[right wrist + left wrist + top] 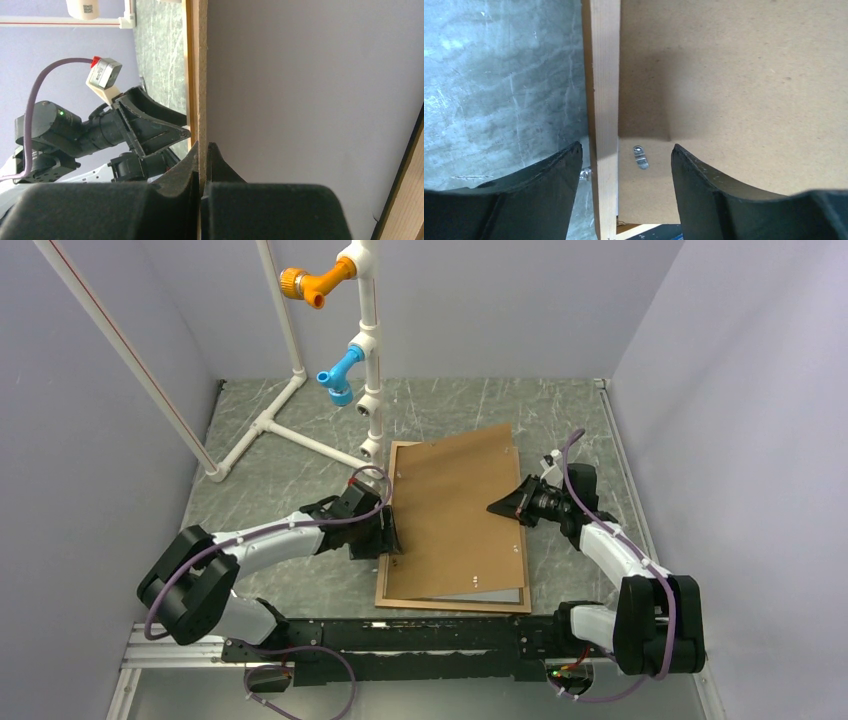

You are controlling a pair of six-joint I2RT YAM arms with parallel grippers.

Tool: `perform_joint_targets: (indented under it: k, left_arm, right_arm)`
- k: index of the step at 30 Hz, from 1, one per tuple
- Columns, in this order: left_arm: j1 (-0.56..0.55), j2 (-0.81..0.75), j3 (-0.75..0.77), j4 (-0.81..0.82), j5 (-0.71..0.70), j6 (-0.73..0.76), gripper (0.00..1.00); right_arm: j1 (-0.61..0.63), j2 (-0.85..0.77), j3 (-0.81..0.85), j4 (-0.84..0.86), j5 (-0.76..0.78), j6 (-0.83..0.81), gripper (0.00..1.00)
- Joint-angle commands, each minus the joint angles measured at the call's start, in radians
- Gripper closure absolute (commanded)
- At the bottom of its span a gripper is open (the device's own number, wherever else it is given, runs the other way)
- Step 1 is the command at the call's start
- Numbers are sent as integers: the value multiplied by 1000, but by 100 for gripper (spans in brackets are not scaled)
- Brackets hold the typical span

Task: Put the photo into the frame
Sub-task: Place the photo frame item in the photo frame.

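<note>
Pinching the brown hardboard backing sheet (455, 510) over the light-brown wooden frame (604, 100) are the right jaws; left jaws spread astride its left rail. White-backed photo (310, 100) apparently lies inside; backing not yet seated.

Pale wooden frame (603, 100), plain brown backing board (455, 510) — grey-green marbled table (270, 490), white-veined.

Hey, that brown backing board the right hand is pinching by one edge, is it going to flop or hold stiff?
Probably stiff: the backing board looks flat though the right hand grips only one edge. Likely light, since it appears very thin edge-on. Its low left edge could slide along the frame if pushed.
</note>
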Motion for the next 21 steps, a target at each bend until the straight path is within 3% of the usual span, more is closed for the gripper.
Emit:
perform_joint_targets:
  k: [1, 12, 21]
  left_arm:
    - [-2, -55, -11, 46, 46, -4, 29]
    - [-2, -22, -34, 172, 133, -36, 27]
    - [-2, -33, -34, 165, 128, -33, 27]
  right_arm:
    - [12, -12, -44, -6, 48, -51, 100]
    - [12, -6, -124, 91, 47, -2, 100]
    - [14, 47, -166, 138, 39, -16, 100]
